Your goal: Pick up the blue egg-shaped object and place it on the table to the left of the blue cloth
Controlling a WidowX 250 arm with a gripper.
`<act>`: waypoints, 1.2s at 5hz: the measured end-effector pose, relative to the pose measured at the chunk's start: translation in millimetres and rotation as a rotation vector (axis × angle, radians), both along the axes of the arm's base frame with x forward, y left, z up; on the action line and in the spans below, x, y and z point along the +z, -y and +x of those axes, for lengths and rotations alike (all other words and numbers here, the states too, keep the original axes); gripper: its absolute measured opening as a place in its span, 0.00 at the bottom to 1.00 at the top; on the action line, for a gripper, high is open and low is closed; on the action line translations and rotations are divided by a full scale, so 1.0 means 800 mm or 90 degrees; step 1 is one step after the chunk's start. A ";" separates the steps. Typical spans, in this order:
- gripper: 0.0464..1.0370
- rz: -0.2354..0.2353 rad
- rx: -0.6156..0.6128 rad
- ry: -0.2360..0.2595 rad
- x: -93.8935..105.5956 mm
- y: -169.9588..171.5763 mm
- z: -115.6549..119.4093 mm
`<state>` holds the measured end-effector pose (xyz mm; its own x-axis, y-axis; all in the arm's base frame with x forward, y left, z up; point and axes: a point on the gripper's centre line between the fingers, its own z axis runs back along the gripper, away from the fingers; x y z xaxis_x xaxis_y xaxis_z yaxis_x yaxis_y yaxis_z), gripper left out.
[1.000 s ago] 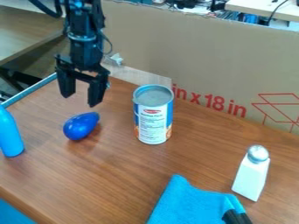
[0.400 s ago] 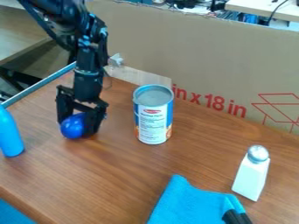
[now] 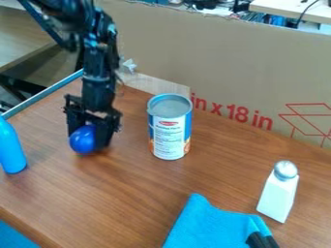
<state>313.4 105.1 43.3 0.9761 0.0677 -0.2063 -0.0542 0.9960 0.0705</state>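
Observation:
At the left of the table, the black gripper point(image 3: 88, 139) points down with its fingers on either side of a glossy blue egg-shaped object point(image 3: 81, 140), shut on it. The object is low, at the tabletop; its right part is hidden behind a finger. To the right of the gripper stands a can point(image 3: 169, 128) with a white, blue and orange label. A light blue bottle-like item point(image 3: 9, 149) is at the left edge.
A white shaker with a metal top point(image 3: 279, 193) stands at the right. A blue cloth point(image 3: 210, 225) with a black item on it lies at the front edge. A cardboard wall point(image 3: 226, 63) runs behind the brown table point(image 3: 129, 193).
The gripper has come down from above and behind the blue object to around it, then drawn in on it. The object has shifted slightly; the can, shaker and cloth have stayed put.

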 end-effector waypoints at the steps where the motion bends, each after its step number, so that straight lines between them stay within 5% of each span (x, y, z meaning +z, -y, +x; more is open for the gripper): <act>1: 0.78 0.000 -0.006 0.102 0.070 0.014 -0.019; 2: 0.78 0.007 -0.009 0.115 0.086 0.025 -0.056; 3: 0.78 0.015 -0.061 0.040 0.054 0.056 -0.107; 4: 0.78 0.002 -0.106 0.008 0.029 0.085 -0.142; 6: 0.78 -0.014 -0.137 0.027 -0.021 0.116 -0.140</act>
<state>201.2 12.0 26.9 0.9752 -0.1480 -0.1646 0.1582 0.9861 0.0506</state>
